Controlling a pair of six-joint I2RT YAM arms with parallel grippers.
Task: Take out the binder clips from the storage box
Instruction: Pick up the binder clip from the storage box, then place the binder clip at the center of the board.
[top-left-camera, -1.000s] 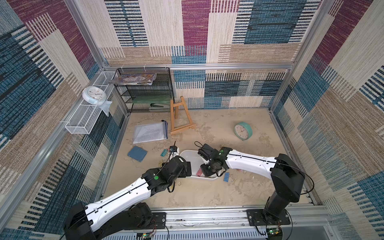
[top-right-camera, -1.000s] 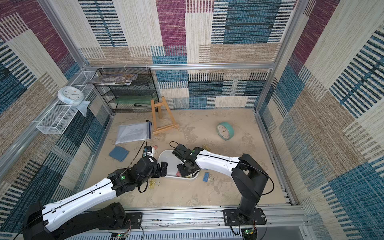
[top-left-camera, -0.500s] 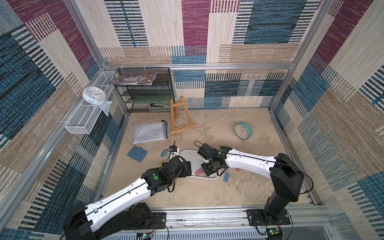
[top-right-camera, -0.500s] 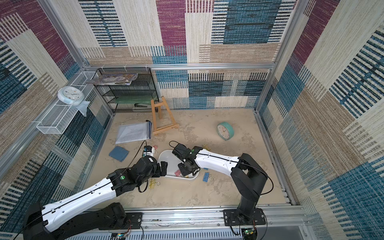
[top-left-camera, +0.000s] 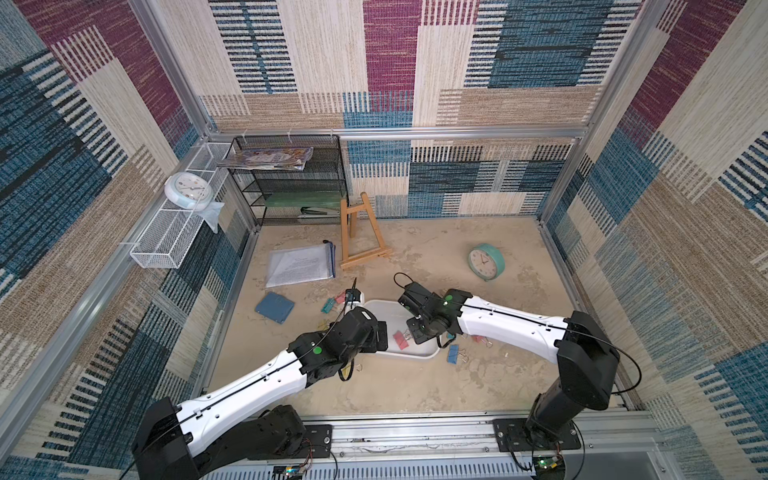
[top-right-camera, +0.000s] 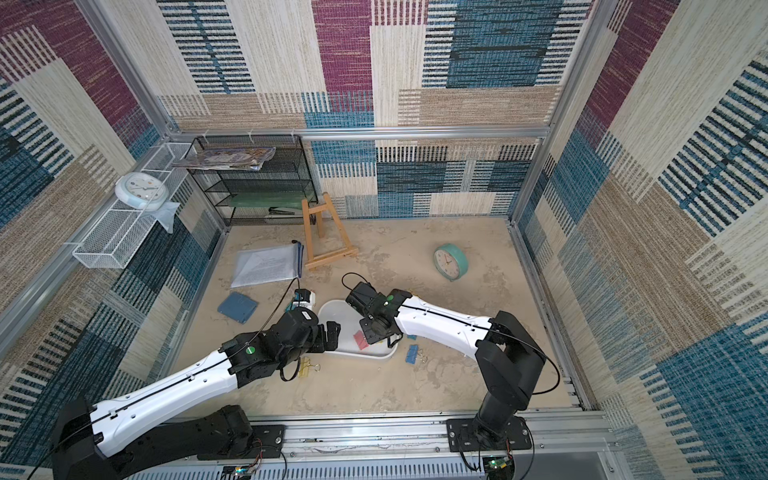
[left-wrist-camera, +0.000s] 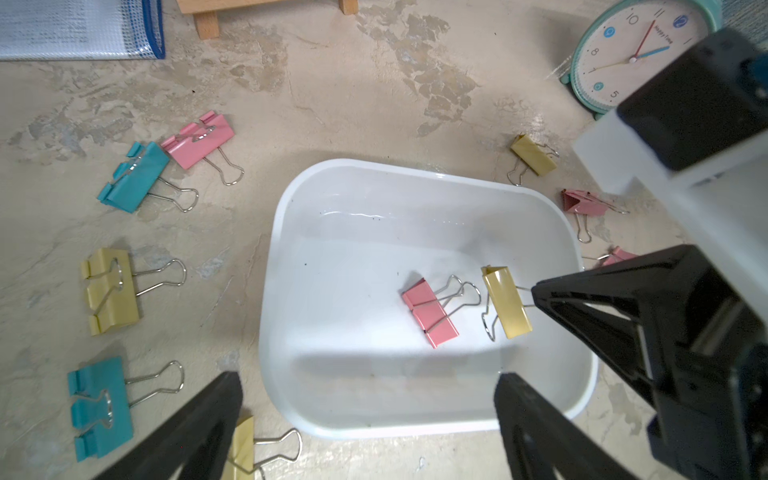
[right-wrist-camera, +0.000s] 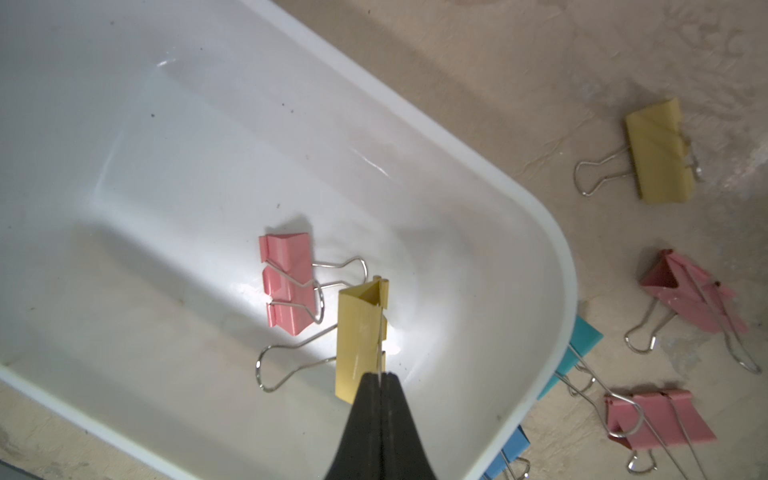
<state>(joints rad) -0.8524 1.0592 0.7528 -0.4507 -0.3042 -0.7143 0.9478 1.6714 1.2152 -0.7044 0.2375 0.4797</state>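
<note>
Extraction step: right claw (right-wrist-camera: 379, 376) is pinching shut on handle of yellow clip (right-wrist-camera: 359, 332) inside box (right-wrist-camera: 563, 286); pink clip (right-wrist-camera: 286, 282) is lying beside it; left claw (left-wrist-camera: 365, 378) is gaping, empty. Next, probably: lifting over rim onto surface (right-wrist-camera: 540, 83).

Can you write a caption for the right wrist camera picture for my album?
The right gripper pinches a yellow binder clip inside the white storage box, beside a pink clip.

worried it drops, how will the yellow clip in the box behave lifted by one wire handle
Probably swings: the right gripper pinches only a thin wire handle of the yellow clip, so the body may pivot. Likely light and stiff, being small folded metal. The smooth wire might slip out.
</note>
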